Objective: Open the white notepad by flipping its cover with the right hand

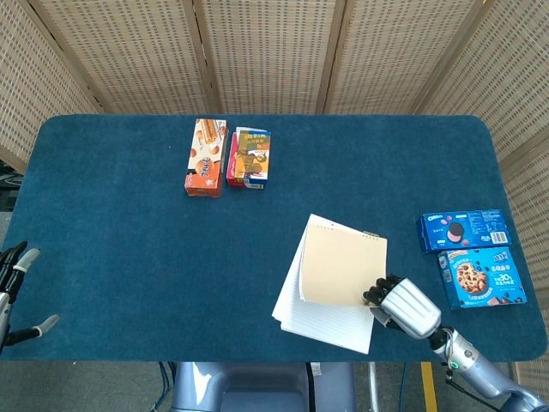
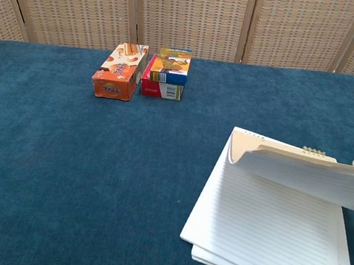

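The white notepad (image 1: 322,316) lies askew near the table's front edge, its lined pages (image 2: 268,228) showing. The cream cover (image 1: 343,266) is lifted off the pages at its right side and arches above them (image 2: 301,175). My right hand (image 1: 403,307) grips the cover's lower right edge, fingers curled around it; in the chest view this hand is almost wholly past the right border. Whether a few sheets rise with the cover I cannot tell. My left hand (image 1: 15,287) sits at the far left edge, fingers apart, holding nothing.
Two blue cookie boxes (image 1: 463,230) (image 1: 482,276) lie right of the notepad, close to my right hand. An orange snack box (image 1: 205,157) and a colourful box (image 1: 250,157) stand at the back left. The blue cloth (image 1: 129,249) covers the table.
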`<state>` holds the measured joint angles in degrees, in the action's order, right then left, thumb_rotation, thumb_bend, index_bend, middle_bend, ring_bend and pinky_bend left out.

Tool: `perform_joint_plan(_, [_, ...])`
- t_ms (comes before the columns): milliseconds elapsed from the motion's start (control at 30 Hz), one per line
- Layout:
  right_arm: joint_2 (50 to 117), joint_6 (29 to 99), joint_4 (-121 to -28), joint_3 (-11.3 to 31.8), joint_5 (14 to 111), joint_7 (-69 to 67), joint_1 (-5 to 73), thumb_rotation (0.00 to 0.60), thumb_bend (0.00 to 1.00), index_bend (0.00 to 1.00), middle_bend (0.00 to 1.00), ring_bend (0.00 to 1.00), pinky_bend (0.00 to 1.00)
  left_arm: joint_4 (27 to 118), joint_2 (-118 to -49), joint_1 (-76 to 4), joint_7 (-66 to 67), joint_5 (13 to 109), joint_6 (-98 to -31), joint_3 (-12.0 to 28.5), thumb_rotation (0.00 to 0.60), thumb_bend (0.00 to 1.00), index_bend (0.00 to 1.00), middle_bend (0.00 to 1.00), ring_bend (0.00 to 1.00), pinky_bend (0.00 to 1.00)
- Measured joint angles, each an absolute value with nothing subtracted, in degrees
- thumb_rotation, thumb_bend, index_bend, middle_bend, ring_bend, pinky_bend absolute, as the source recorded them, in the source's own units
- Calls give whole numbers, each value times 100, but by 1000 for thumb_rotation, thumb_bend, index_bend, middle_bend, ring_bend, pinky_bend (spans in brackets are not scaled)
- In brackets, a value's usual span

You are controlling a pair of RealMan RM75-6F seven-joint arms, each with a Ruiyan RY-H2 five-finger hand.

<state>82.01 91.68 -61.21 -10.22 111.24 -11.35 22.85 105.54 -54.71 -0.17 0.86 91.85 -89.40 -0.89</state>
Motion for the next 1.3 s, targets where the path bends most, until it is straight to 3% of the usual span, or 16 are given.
perform_joint_plan(400, [7631, 9663, -6561, -1430, 11604, -1332, 2046, 600, 672, 642, 644, 521, 558, 10580, -5495, -8, 184, 9201, -8943, -103, 600, 0, 0, 0, 0, 0])
perform_joint_plan(667, [7314, 9218, -7528, -925, 10842, -1731, 2329, 600, 672, 643, 644, 521, 558, 10593, -5514, -36, 238, 9146, -8884, -90, 600, 0, 0, 0, 0, 0])
perform_joint_plan(900, [6940, 8035, -8399, 163, 9433, -1435, 2905, 600, 672, 643, 644, 521, 558, 10606, -5513, -83, 253, 9020, -8788, -52, 600, 0, 0, 0, 0, 0])
perform_joint_plan(1133, [6690, 6261, -8605, 792, 7713, -599, 3589, 600, 672, 643, 643, 521, 558, 10632, -5528, -184, 330, 8701, -8579, 46, 600, 0, 0, 0, 0, 0])
perform_joint_plan(1300, [6722, 5014, -8144, 1136, 6385, 117, 4199, 600, 672, 645, 645, 520, 558, 10669, -5559, -284, 466, 8346, -8390, 154, 600, 0, 0, 0, 0, 0])
